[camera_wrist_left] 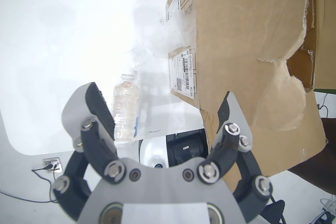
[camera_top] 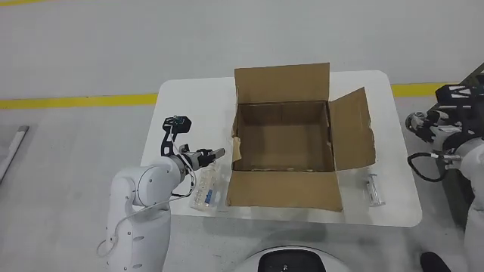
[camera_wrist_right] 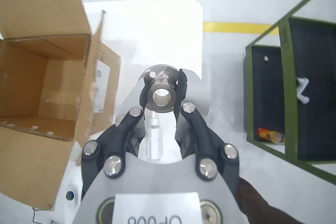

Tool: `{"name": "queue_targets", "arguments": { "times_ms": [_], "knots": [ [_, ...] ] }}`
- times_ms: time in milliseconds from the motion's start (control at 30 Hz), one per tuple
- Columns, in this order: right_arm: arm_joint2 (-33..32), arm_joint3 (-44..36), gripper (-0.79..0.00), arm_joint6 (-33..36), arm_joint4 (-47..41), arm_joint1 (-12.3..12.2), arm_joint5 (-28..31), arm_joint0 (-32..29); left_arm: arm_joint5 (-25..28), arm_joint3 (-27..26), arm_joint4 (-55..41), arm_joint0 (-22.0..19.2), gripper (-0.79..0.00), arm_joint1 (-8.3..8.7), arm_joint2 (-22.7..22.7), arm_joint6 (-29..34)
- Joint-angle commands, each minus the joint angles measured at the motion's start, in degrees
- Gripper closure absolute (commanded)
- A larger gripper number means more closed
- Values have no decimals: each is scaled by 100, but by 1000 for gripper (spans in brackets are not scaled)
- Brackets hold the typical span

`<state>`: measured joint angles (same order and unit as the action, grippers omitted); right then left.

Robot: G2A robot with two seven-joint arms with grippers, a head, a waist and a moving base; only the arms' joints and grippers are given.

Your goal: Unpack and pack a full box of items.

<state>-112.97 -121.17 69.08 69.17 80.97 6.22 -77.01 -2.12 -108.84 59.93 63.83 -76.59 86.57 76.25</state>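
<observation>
The metal bushing point(camera_wrist_right: 157, 78), clamped in the right gripper point(camera_wrist_right: 162, 91) at the right edge of the table point(camera_top: 189, 98), is best lowered onto the table to the right of the box point(camera_top: 283, 189), while the left gripper point(camera_wrist_left: 160, 93) hangs wide open, empty, by the bottle point(camera_wrist_left: 125, 109).

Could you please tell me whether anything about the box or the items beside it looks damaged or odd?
Yes, the cardboard box is damaged: the flap nearest the left gripper has ragged, torn-out edges. A plastic bottle also lies on its side on the table beside the box.
</observation>
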Motion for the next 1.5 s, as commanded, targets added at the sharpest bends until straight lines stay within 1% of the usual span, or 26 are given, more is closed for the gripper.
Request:
{"name": "queue_targets", "arguments": {
  "times_ms": [0,100,233,500,833,1100,1133,1267,1333,1433,1467],
  "knots": [
    [-113,209,0,-26,29,-17,46,-214,0,0,0,0,-785,0,0,0],
    [-143,593,0,-126,116,-42,141,-470,0,0,0,0,-785,0,0,0],
    [11,1046,0,-267,276,-71,251,-648,0,0,0,0,-785,0,0,0],
    [385,1901,0,-477,691,-143,440,-586,0,0,0,0,-785,0,0,0],
    [759,2394,0,-431,812,-217,600,-398,0,0,0,0,-785,0,0,0],
    [910,2607,0,-416,849,-272,571,-297,0,0,0,0,-785,0,0,0],
    [923,2643,-15,-398,859,-280,571,-281,0,0,0,0,-785,0,0,0],
    [952,2731,-243,-411,866,-312,571,-230,0,0,0,0,-785,0,0,0],
    [962,2762,-243,-412,855,-328,581,-205,0,0,0,0,-785,0,0,0],
    [959,2806,-336,-419,830,-352,576,-167,0,0,0,0,-785,0,0,0],
    [958,2812,-332,-425,814,-360,580,-154,0,0,0,0,-785,0,0,0]
  ]
}}
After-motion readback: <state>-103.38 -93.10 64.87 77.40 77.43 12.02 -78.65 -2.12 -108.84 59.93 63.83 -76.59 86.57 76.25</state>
